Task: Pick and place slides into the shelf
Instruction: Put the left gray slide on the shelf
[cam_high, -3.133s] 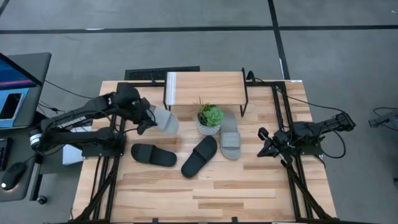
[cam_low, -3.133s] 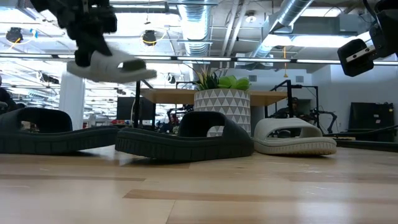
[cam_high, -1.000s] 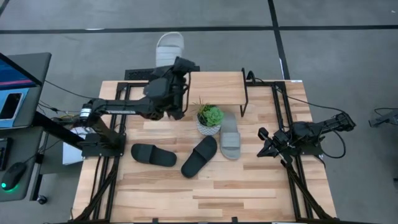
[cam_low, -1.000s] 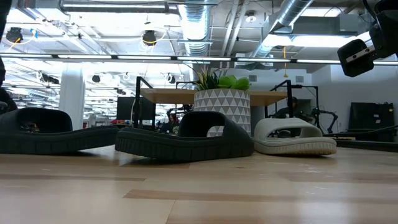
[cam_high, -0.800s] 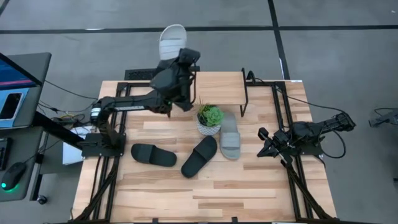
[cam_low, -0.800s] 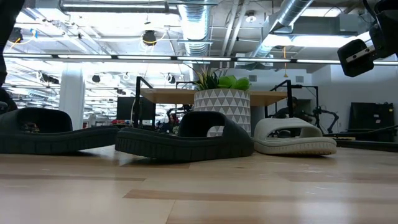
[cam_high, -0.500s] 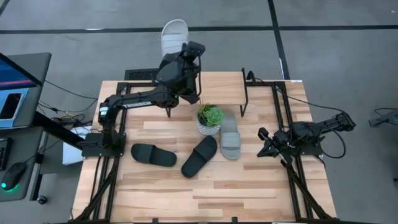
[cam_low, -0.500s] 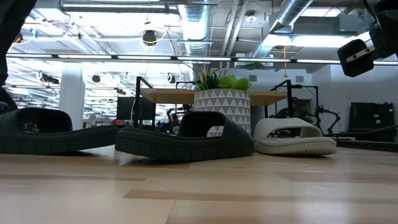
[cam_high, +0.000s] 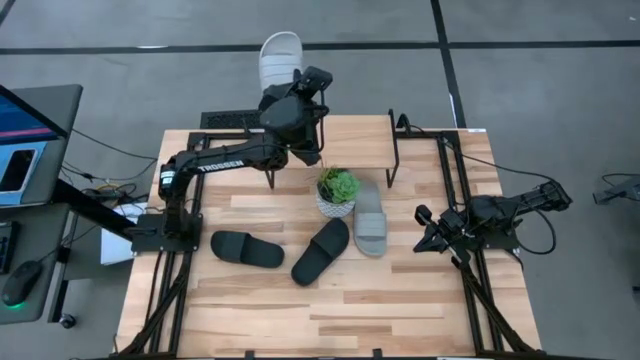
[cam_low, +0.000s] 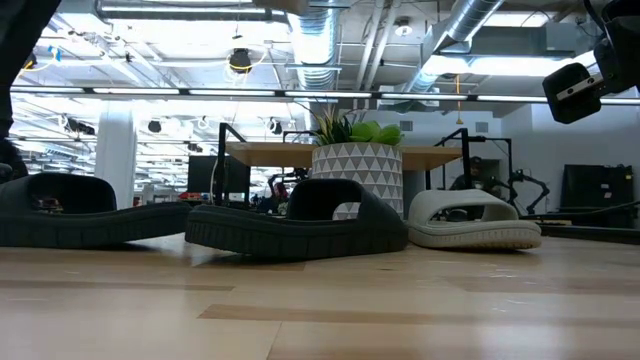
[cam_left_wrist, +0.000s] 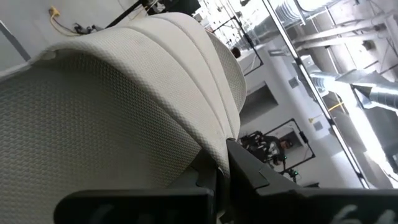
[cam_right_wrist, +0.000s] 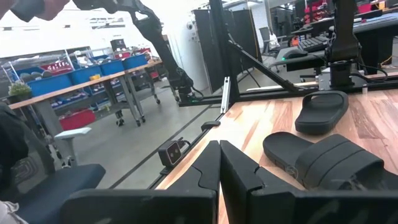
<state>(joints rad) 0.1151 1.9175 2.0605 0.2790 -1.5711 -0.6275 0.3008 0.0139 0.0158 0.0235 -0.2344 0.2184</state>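
The left gripper (cam_high: 300, 85) clamps a light grey slide (cam_high: 278, 58), holding it raised past the bench's far edge, above the shelf (cam_high: 335, 142) at that edge. By the shelf stands a potted plant (cam_high: 337, 191), the second grey slide (cam_high: 371, 219) just beside it. Two black slides (cam_high: 321, 251) lie mid-bench. The right gripper (cam_high: 428, 232), fingers closed on nothing, waits near the right edge.

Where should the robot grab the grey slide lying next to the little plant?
Probably by its wide strap, coming straight down from above. The grey slide lies flat and sole-down on the table, right beside the potted plant. Its strap arches up over the footbed, leaving a gap for one finger to slip under. Its side away from the plant is open, and the right gripper waits nearby on that side.
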